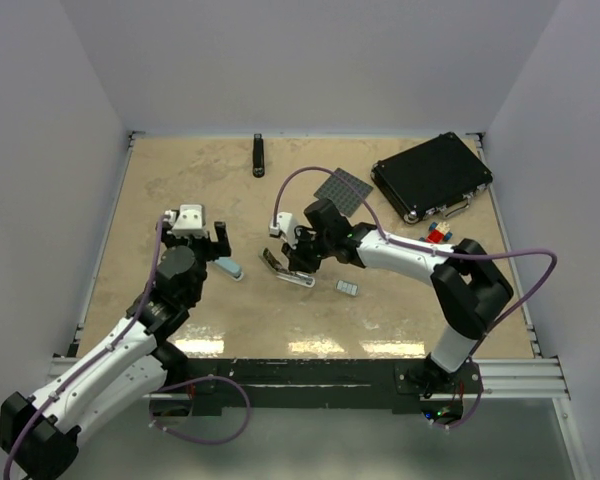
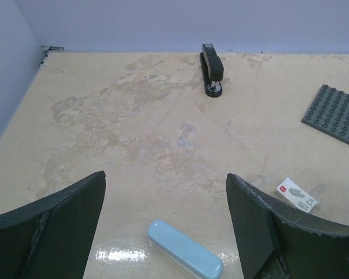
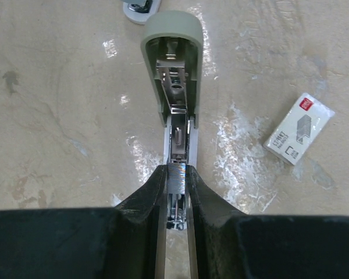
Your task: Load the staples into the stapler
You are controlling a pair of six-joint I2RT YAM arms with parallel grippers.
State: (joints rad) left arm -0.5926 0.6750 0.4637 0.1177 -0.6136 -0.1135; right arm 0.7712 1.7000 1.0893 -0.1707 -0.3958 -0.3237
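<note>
between the tips of the right tool point(image 3: 175, 170), a silvery staple strip point(image 3: 177, 181) is pinched; open stapler point(image 3: 173, 70) at 12 o'clock, staple box point(image 3: 298, 128) at 2 o'clock, bare bench point(image 3: 58, 87) around. left tool point(image 2: 164, 180) spread, pale blue part point(image 2: 185, 257) at 6 o'clock.

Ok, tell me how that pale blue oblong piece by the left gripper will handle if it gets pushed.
The pale blue piece lies flat, so it would probably slide or spin rather than roll. Its glossy, rounded shell looks slippery to pinch. It seems light, stiff plastic.
</note>
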